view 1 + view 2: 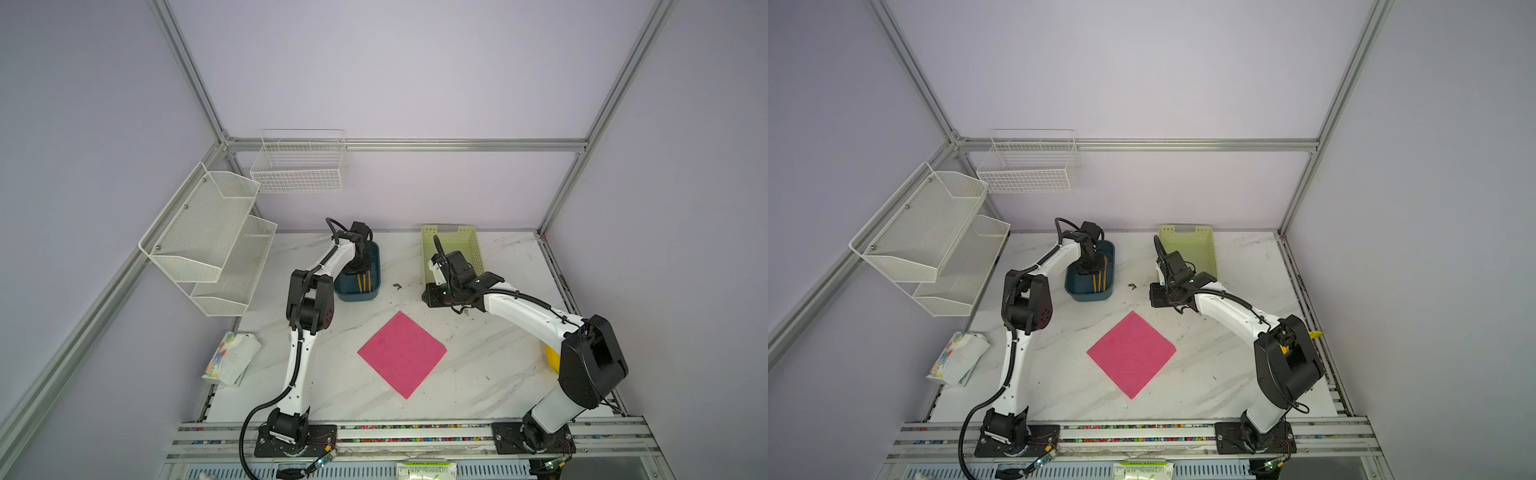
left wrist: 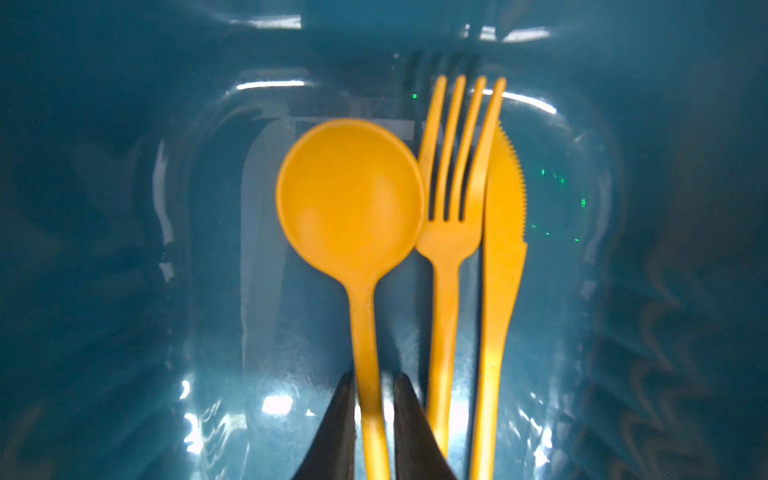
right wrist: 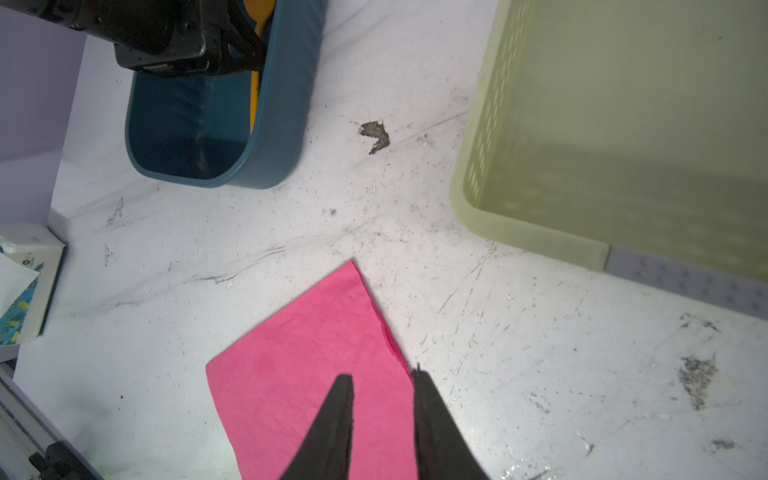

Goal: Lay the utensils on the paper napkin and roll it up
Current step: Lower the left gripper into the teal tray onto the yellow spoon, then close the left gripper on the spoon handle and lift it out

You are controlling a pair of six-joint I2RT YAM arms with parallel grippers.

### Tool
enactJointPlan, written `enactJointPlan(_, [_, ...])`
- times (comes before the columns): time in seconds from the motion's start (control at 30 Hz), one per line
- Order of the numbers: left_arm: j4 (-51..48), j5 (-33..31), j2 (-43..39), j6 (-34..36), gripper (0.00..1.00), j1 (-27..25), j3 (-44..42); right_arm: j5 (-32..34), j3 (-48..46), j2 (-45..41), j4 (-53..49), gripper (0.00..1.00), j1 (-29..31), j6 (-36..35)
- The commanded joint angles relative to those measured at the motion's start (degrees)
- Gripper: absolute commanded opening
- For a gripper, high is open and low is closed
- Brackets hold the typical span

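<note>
While napkin (image 1: pixel 402 354) lies flat, left tool (image 2: pixel 374 377) straddles spoon (image 2: pixel 351 195).

A blue tub (image 1: pixel 358 296) and pale green basket (image 1: pixel 427 253) stand apart at the back of the bench (image 1: pixel 478 374), with a floral packet (image 1: pixel 230 359) lying left.

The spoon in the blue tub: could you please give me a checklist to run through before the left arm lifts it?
1. Spoon handle between left pincer fingers: ok.
2. Pincer shut on handle: not ok, gap on one side.
3. Fork clear of fingers: cannot tell, it lies close beside one.
4. Napkin flat, bare: ok.
5. Right pincer away from tub: ok.
</note>
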Motion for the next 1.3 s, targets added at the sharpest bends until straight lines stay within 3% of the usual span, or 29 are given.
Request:
enactJointPlan(0.0, [0.09,0.13,-0.45,-0.55,0.17,0.35,0.89,0.22,0.48,0.11,-1.13,0.29,-0.29,-0.61])
enactJointPlan(0.6, [0.35,-0.83,-2.46,1.49,0.09,0.27,0.96,1.01,0.33,-0.63,-0.94,0.29,-0.29,-0.35])
enactJointPlan(1.27, [-0.35,0.04,-13.0,3.51,0.05,0.29,-0.82,2.61,2.6,-0.68,-0.61,0.29,-0.36,-0.71])
